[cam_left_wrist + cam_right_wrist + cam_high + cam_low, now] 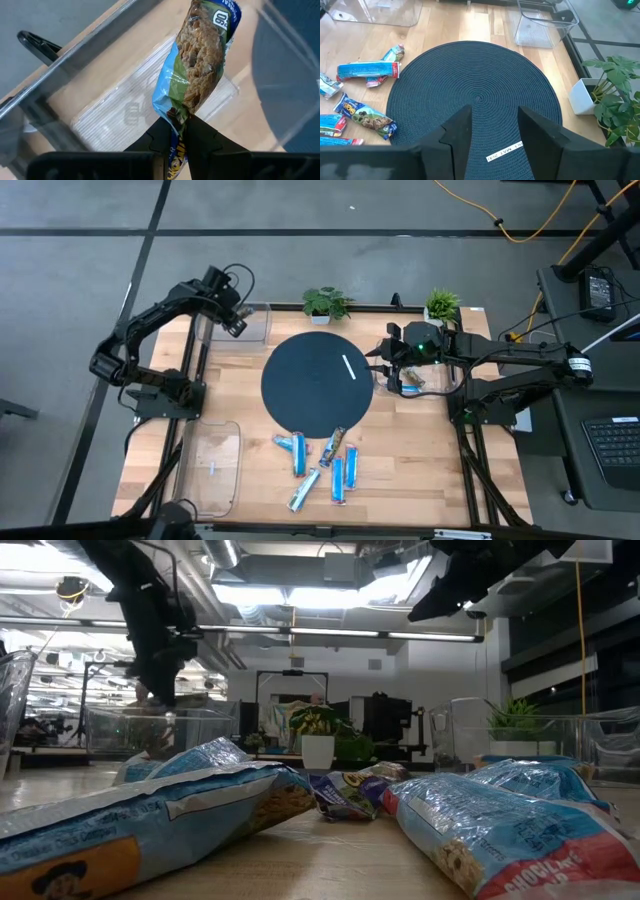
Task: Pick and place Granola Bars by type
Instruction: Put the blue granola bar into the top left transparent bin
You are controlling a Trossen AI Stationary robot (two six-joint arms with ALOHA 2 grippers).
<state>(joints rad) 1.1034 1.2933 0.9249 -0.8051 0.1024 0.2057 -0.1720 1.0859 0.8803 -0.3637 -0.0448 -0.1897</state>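
On the wooden table lies a round mat; plants behind.

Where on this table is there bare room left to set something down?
The round dark mat is nearly bare, holding only a thin white strip. Bare wood lies between the mat and the empty clear bin at the near left corner. It is crowded just below the mat, where loose granola bars cluster, and at the right bin under the right gripper.
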